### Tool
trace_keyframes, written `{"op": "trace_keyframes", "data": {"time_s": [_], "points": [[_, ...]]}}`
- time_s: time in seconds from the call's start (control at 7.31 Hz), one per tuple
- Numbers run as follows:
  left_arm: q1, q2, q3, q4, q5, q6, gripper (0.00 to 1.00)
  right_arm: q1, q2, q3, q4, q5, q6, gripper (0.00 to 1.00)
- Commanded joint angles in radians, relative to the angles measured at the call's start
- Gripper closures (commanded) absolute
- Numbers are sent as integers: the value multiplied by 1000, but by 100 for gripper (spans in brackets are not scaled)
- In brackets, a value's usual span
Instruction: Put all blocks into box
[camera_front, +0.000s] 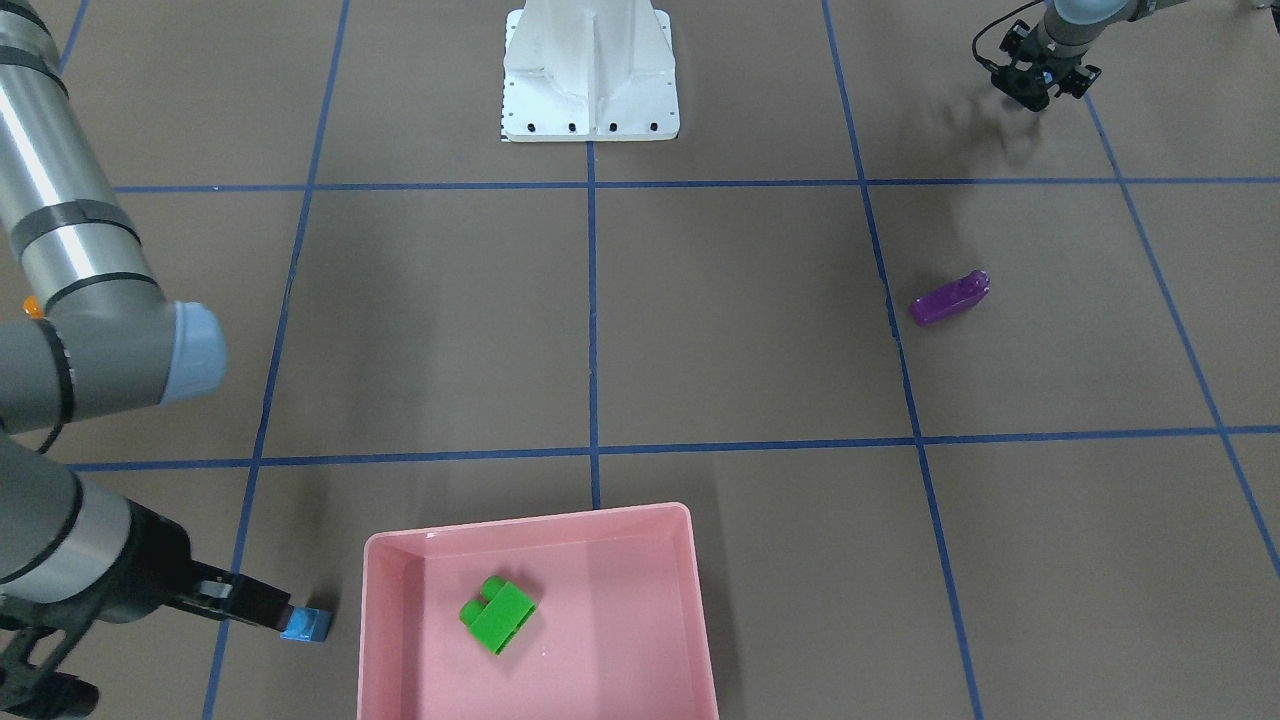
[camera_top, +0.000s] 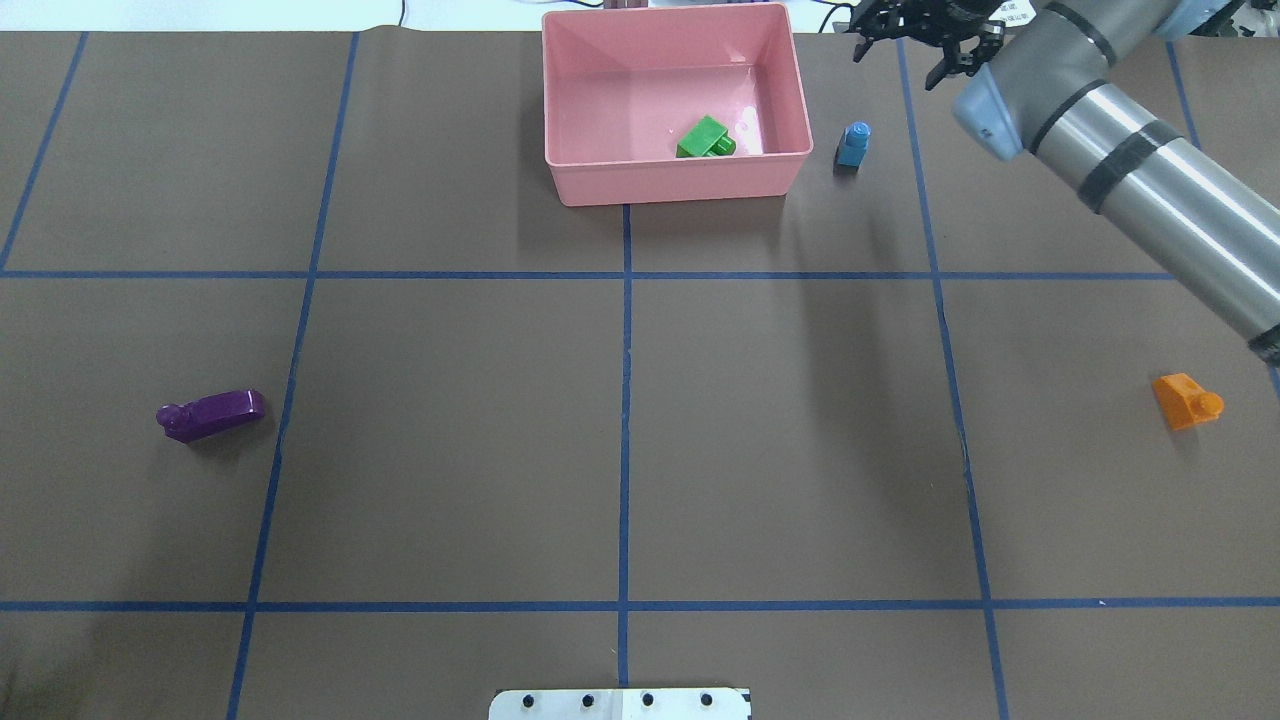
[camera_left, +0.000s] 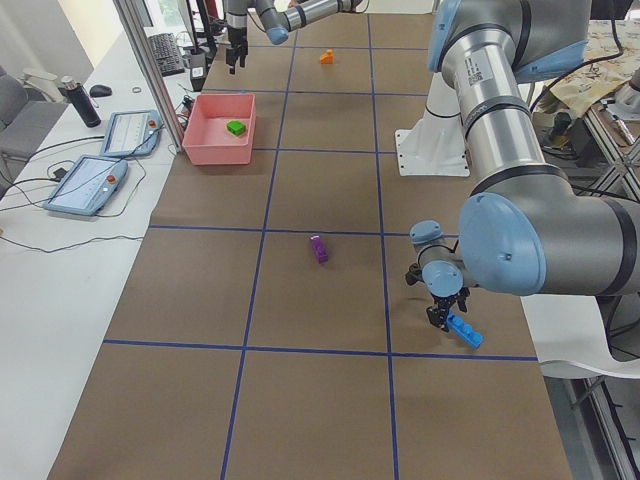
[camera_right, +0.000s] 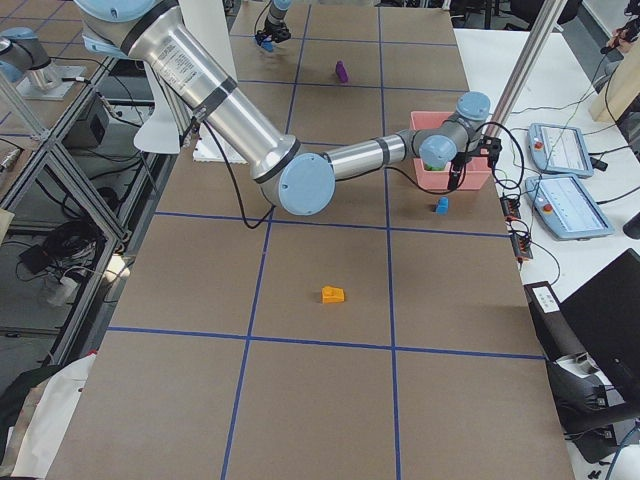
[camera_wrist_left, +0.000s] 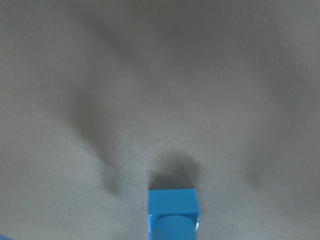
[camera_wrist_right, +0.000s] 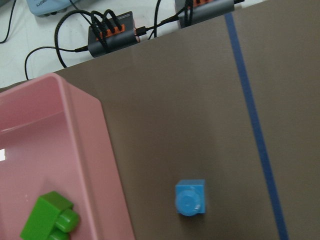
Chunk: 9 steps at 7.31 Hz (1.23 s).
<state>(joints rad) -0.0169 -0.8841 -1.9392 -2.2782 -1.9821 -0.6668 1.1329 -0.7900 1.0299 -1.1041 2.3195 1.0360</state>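
Observation:
The pink box (camera_top: 675, 180) stands at the table's far edge with the green block (camera_top: 705, 138) inside. The small blue block (camera_top: 853, 143) stands on the table just right of the box; it also shows in the right wrist view (camera_wrist_right: 190, 197). My right gripper (camera_top: 905, 45) is open and empty, above and just beyond it. The purple block (camera_top: 212, 413) lies at the left, the orange block (camera_top: 1187, 400) at the right. My left gripper (camera_front: 1040, 75) looks open, low over one end of the long light-blue block (camera_left: 465, 331), which lies on the table.
The white robot base (camera_front: 590, 70) stands at the near middle edge. Blue tape lines cross the brown table. Cables and a power strip (camera_wrist_right: 112, 32) lie beyond the far edge behind the box. Tablets (camera_left: 130, 130) lie on the side bench.

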Motion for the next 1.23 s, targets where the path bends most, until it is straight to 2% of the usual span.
{"op": "trace_keyframes", "data": {"time_s": [0.0,0.14,0.27,0.41,0.55,0.68,0.96,1.09], "points": [[2,4,3,3,0,-8,90,69,-136,56,-2,63,-140,0],[-1,8,-1,3,0,-29,100,106,-188,67,-2,96,-209,0],[0,7,-18,2,-1,-130,100,140,-239,79,-3,121,-281,0],[-11,46,-102,2,-15,-141,100,155,-273,105,-3,124,-290,0],[-49,100,-189,0,-18,-140,100,137,-335,139,-2,123,-300,0],[-145,74,-207,-1,-49,-137,100,131,-397,168,-2,124,-338,0],[-491,-138,-199,16,-110,-134,100,82,-567,255,3,110,-428,0],[-586,-261,-195,48,-136,-135,100,56,-628,303,1,110,-450,0]]}}
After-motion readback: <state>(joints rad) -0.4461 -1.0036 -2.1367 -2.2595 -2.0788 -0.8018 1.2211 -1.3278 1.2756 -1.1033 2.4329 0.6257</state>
